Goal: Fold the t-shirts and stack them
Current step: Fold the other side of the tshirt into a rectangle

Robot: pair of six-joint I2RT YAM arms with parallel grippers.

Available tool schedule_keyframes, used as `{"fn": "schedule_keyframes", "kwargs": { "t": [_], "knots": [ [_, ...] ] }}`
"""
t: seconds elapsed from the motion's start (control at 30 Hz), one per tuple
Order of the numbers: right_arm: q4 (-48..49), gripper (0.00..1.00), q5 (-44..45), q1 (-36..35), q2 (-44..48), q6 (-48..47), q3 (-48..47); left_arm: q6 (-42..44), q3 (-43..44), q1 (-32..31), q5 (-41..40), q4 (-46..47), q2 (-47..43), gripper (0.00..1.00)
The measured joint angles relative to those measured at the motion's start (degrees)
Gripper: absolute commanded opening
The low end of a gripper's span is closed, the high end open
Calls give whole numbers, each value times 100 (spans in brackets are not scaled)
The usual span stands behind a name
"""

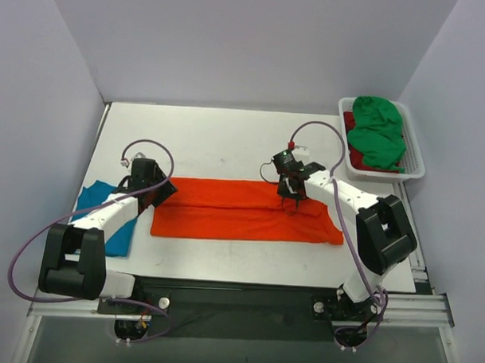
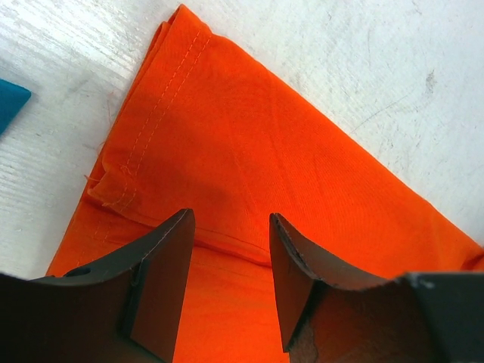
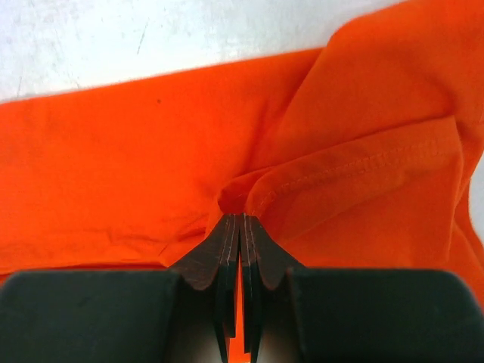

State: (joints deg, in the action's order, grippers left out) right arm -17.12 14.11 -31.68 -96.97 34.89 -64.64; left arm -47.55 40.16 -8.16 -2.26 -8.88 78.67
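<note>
**Right gripper clenched on the orange shirt, left gripper released over its left end**

We are seeing the orange shirt (image 1: 225, 211) lying as a long flat band across the middle of the tabletop (image 1: 220, 137), running left to right between the two arms. The right gripper (image 1: 292, 201) is holding the shirt toward its right end, near the far edge. In the right wrist view its fingers (image 3: 208, 261) are sitting closed together, pinching a small raised fold of orange cloth at the tips. A stitched hem is running off to the right of the pinch. We are marking this gripper as clenched on the orange shirt.

The left gripper (image 1: 166, 192) is hovering at the shirt's left end. In the left wrist view its fingers (image 2: 159, 287) are standing apart, released, with orange cloth showing in the gap and a stitched, doubled-over corner just ahead of them. We cannot tell whether the tips are touching the cloth.

The teal shirt (image 1: 93, 197) is lying on the tabletop's left side, partly under the left arm, near the orange one but apart from it. A teal corner is showing at the left edge of the left wrist view. The green shirt (image 1: 377, 130) is sitting bunched on top of the red shirt (image 1: 355, 160) inside the white basket (image 1: 386, 176) at the far right corner.
</note>
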Motion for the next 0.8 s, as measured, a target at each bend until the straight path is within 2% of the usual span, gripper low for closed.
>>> {"fn": "schedule_keyframes", "kwargs": {
  "t": [0.17, 0.27, 0.3, 0.4, 0.63, 0.7, 0.8],
  "knots": [
    [254, 5, -26, -251, 350, 363, 721, -2, -37, 0, 39, 39, 33, 54],
    [586, 19, -129, -369, 551, 581, 1222, 0, -61, 0, 76, 101, 33, 54],
    [715, 27, -184, -400, 634, 634, 1397, 0, -70, 0, 94, 129, 33, 54],
    [1075, 38, -341, -450, 946, 761, 1871, 20, -96, 0, 170, 223, 33, 54],
    [1207, 40, -422, -275, 2090, 739, 2124, 199, -96, -249, 629, 713, 59, 55],
    [1172, 40, -540, 74, 2435, 662, 2122, 293, -74, -535, 739, 835, 129, 56],
    [1128, 40, -800, 966, 2712, 522, 2120, 442, 92, -1078, 883, 927, 361, 56]
  ]
}}
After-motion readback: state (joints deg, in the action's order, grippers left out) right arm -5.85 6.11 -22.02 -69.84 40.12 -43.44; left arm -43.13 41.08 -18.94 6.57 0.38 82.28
